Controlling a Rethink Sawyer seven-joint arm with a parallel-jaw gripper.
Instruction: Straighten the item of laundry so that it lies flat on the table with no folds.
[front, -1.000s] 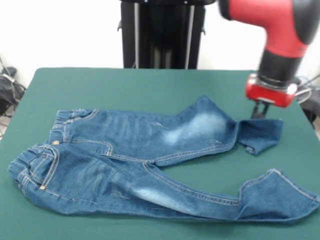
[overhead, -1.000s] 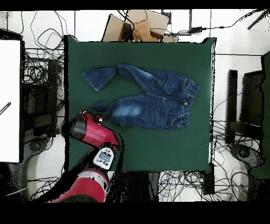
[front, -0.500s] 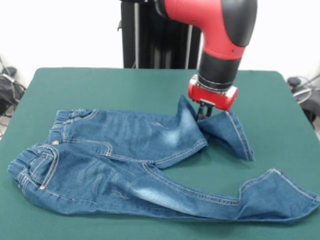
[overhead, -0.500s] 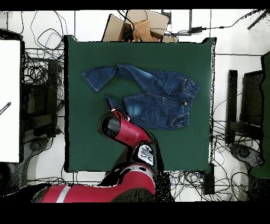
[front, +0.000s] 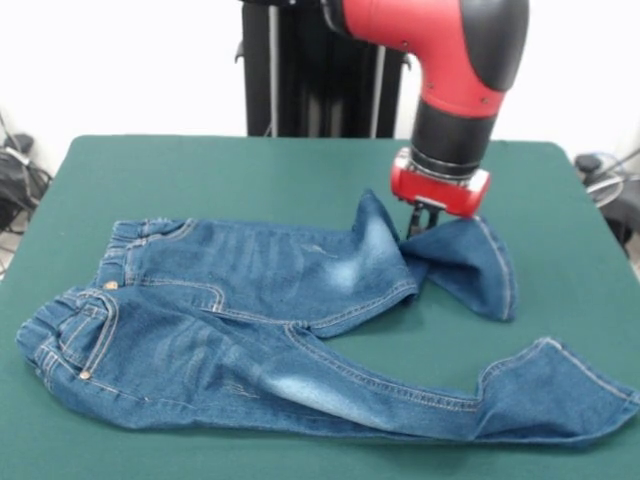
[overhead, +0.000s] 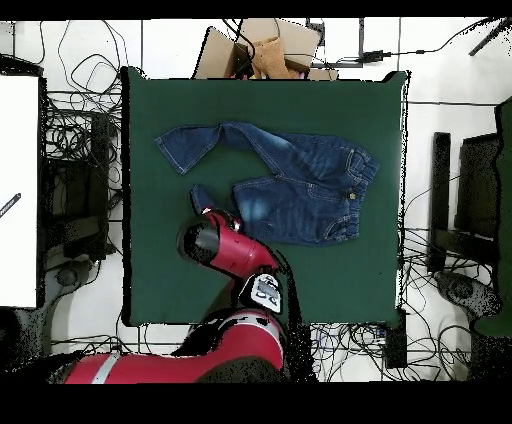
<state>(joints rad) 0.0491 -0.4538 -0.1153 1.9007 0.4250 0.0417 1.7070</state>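
Note:
The small blue denim jeans (front: 250, 300) lie on the dark green table (front: 250, 170), waistband (front: 60, 320) at the left. The near leg (front: 540, 400) lies stretched out to the right. The far leg is folded at the knee, and its lower part (front: 465, 265) doubles back and lies askew. My gripper (front: 421, 225) points down at that fold, shut on the raised denim there. In the overhead view the jeans (overhead: 300, 190) lie mid-table, and the red arm (overhead: 215, 245) hides the gripper.
The black pedestal (front: 325, 70) stands behind the far table edge. In the overhead view a cardboard box (overhead: 260, 50) sits beyond the table, cables lie all round it, and a white board (overhead: 18, 190) stands at the left.
The gripper dragged the far leg's end from the right edge toward the table's middle, folding that leg over. In the last half second it has shifted a little back to the right.

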